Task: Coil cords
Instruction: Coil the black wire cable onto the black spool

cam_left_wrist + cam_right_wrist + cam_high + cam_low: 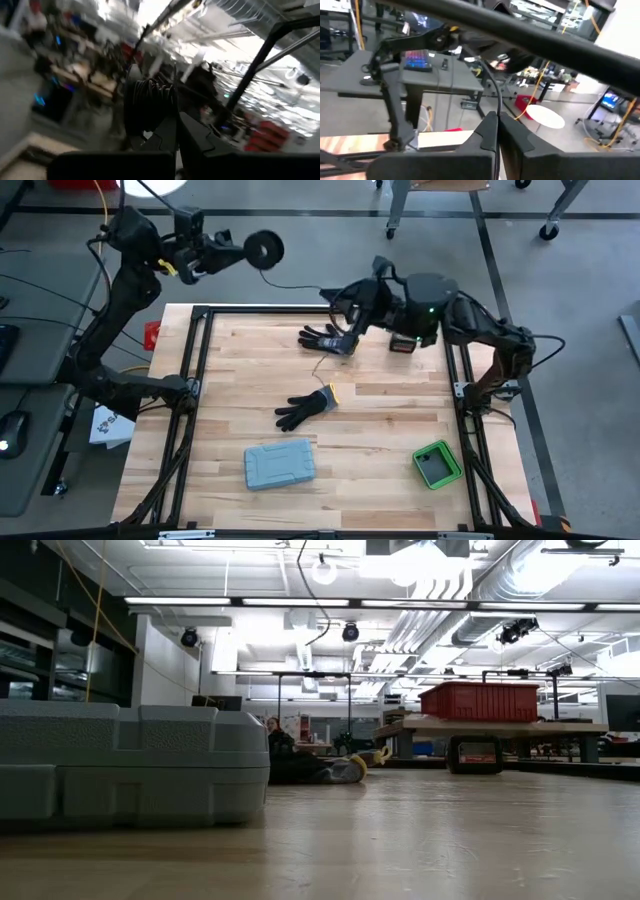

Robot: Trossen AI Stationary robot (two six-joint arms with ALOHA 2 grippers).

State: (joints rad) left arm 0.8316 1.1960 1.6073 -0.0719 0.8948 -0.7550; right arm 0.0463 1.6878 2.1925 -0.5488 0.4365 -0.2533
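The cord is a thin dark wire, mostly wound into a small black ring-shaped coil (264, 248). My left gripper (232, 252) is raised beyond the table's far left corner and is shut on this coil, which also shows in the left wrist view (147, 102). A free strand (295, 284) runs from the coil toward the table's right to my right gripper (328, 295). My right gripper is shut on the strand above the table's far edge. My left gripper pinches the coil's ring (160, 117) between its two shut fingers, at the part of the ring nearest the gripper. The coil stands out beyond the fingertips, lifted clear of the table. My right gripper pinches the single free strand (498, 111) between its two shut fingertips. The strand leaves the fingertips and curves away toward the left arm, slack, clear of the table.
Two black work gloves lie on the wooden table, one near the far edge (325, 337) and one in the middle (305, 408). A grey case (280, 465) and a green box (437, 465) sit near the front. A black metal frame (200, 315) borders the table.
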